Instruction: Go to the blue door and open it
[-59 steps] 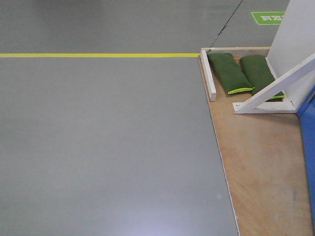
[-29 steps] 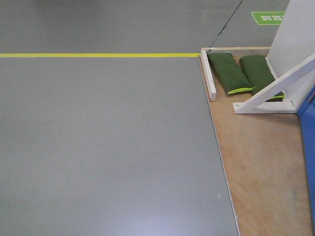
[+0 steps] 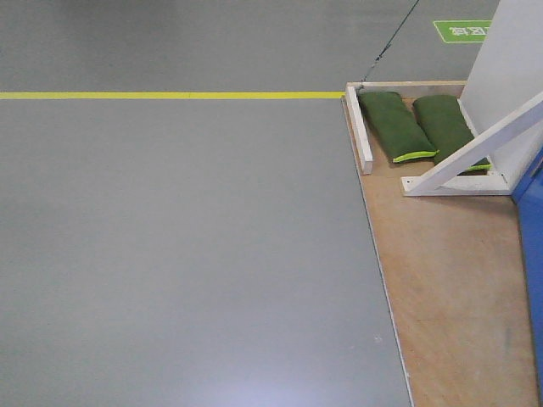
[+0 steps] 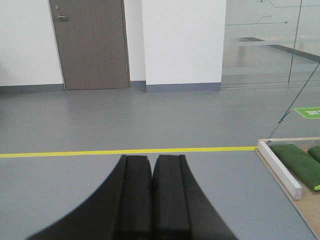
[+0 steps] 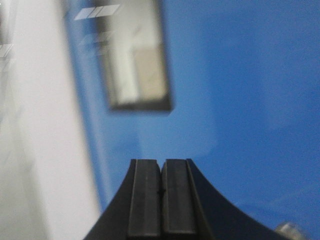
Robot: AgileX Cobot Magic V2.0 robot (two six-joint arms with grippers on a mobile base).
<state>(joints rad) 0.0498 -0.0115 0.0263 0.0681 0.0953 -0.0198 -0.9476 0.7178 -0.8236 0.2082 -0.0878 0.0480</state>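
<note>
Right gripper (image 5: 161,200) is right up against the blue door (image 5: 240,100) — the glossy panel fills most of the right wrist view. Its fingers are pressed pad to pad with nothing between them, probably to make one slim tip for pushing at the hardware. A blurred silver bit (image 5: 291,231) peeks in at the near right corner; handle or lock, I can't tell.

From the front view the door is only a blue strip at the right edge, standing on the plywood base (image 3: 441,280). Two green sandbags (image 3: 394,125) lie at the base's far end, partly under the white brace (image 3: 475,153) — ballast against tipping, I'd judge.

Left gripper (image 4: 151,200) is closed too and empty. It points over grey floor towards the yellow line (image 4: 125,151), clear of the door side.
</note>
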